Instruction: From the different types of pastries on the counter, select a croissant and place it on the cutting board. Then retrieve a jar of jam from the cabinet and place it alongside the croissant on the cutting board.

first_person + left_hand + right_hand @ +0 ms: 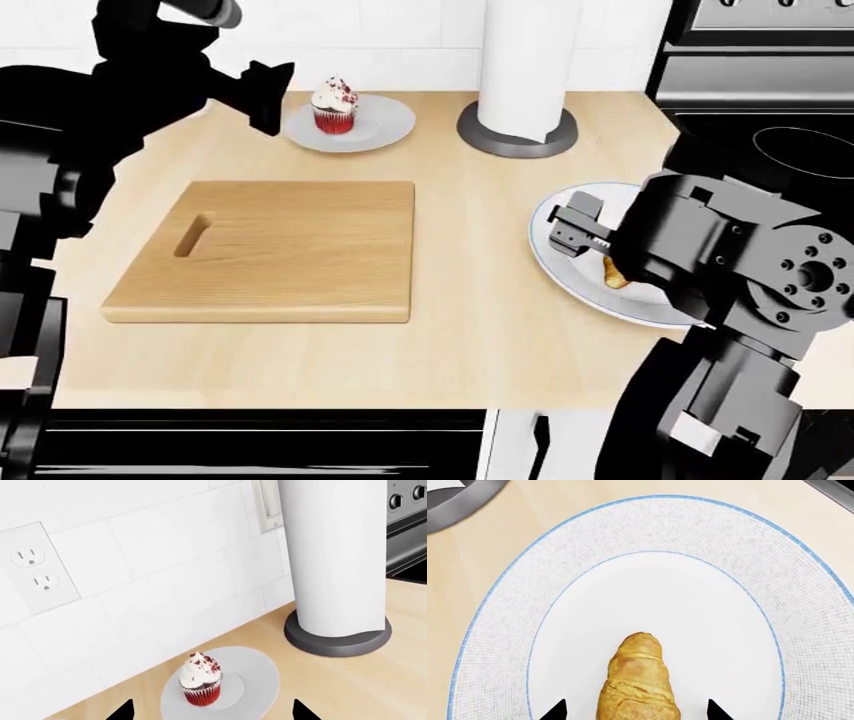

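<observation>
The golden-brown croissant [637,680] lies on a blue-rimmed white plate [747,570] at the counter's right side. My right gripper [635,712] is open, one fingertip on each side of the croissant's wide end. In the head view only a sliver of the croissant [617,272] shows under my right gripper [577,228]. The wooden cutting board [267,250] lies bare on the beige counter [494,330], handle slot to the left. My left gripper [213,712] stands open, empty, just short of the red cupcake [200,677] on its grey plate [257,675]. The jar of jam is out of view.
A tall paper-towel roll [521,60] on a dark round base stands at the back, between the two plates. A black stove [761,90] borders the counter on the right. The tiled wall behind carries an outlet [37,567]. The counter's front edge [334,405] runs below the board.
</observation>
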Robot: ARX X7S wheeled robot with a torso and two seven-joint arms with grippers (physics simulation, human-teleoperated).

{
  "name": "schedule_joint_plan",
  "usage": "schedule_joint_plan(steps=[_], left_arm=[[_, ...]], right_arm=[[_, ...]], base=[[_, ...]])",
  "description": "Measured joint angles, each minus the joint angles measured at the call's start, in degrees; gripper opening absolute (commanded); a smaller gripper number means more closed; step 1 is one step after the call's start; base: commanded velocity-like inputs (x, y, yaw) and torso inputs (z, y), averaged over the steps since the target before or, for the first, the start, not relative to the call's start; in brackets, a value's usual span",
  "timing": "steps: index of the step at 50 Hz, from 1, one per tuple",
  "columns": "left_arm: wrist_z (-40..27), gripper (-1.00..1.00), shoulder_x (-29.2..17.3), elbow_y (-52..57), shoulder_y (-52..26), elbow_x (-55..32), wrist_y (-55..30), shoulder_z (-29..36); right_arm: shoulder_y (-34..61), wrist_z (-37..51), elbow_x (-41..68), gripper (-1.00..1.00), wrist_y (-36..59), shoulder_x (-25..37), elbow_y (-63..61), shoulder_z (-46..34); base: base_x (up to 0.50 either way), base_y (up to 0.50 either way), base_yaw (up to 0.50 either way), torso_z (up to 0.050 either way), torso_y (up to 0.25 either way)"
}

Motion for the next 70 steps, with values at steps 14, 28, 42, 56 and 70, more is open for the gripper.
schedule_joint_plan(steps=[14,28,42,56,70], left_arm=[[0.0,1.0,0.1,-0.1,-0.2,-0.1,0.0,0.1],[0.0,1.0,0.1,-0.5,-0.3,-0.1,0.5,0.1],[0.0,1.0,-0.1,0.1,-0.4,-0.4,0.3,0.0],[-1.3,1.0,-1.5,2.7,-0.5,-1.0,-1.5,-1.0],[-4.4,1.0,-4.8,5.5,-0.7,-1.2,-4.1,-3.4]], right_arm=[[-0.2,0.0,0.0,-1.0,0.0,0.0,-0.1,0.0],[0.0,0.0,0.1,-1.0,-0.2,0.0,-0.5,-0.6],[5.9,0.0,0.6,-1.0,-0.2,2.2,-1.3,-4.8],[17.7,-8.7,3.6,-1.0,-2.4,4.6,4.2,-17.2],[24.4,-27.8,3.4,-1.0,-7.4,3.2,11.8,-30.2]], base=[[0.0,0.0,0.0,0.0,0.0],[0.0,0.0,0.0,0.0,0.0],[0.0,0.0,0.0,0.0,0.0],[0.0,0.0,0.0,0.0,0.0],[0.0,0.0,0.0,0.0,0.0]])
